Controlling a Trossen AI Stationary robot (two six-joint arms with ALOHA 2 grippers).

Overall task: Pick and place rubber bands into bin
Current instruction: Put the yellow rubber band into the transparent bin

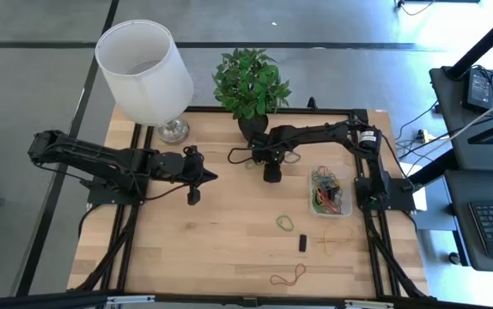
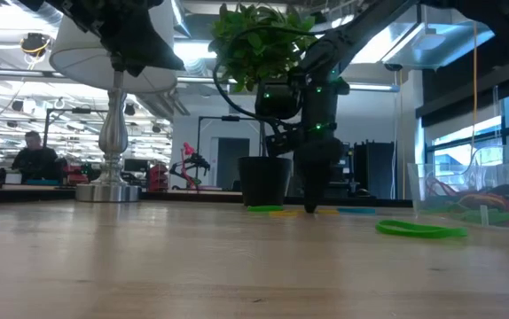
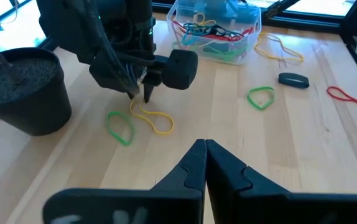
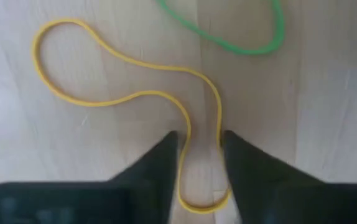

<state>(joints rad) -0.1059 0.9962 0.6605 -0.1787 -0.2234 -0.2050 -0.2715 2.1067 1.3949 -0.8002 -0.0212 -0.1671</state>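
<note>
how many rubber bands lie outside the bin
6: yellow band at the right fingers, green band beside it, second green mid-table, second yellow by the bin, red band near edge, blue band behind the right gripper.

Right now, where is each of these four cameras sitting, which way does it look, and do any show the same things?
High view: above the table, looking straight down; both arms show.
Low view: at tabletop height, looking across at the plant pot; right hand comes down.
Left wrist view: past the shut left hand toward the bin.
Right wrist view: down between open fingers at the yellow rubber band.
Both wrist views share that yellow band and a green rubber band.
</note>
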